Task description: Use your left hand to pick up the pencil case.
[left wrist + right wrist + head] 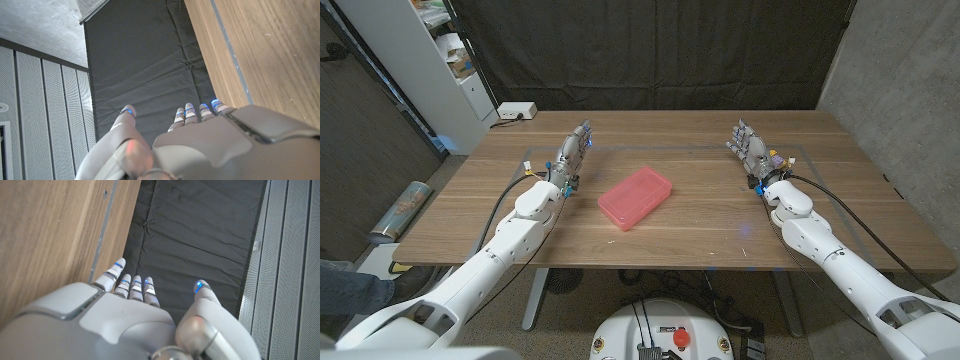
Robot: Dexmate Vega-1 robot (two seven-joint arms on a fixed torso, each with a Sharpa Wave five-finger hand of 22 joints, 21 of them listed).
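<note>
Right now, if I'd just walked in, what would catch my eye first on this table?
Most likely the pink pencil case, lying at a slant in the middle of the wooden table. Then the two white robot arms reaching in: the left hand beside the case but apart from it, the right hand further off on the other side, both holding nothing.

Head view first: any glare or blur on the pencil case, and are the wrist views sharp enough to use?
Head view: evenly lit, the pink pencil case sharp with a mild sheen on its lid, soft shadows, a faint bluish glint on the table. Left wrist view: the left hand close and slightly soft, table grain clear. Right wrist view: the right hand likewise, fingertip lights bright blue.
</note>
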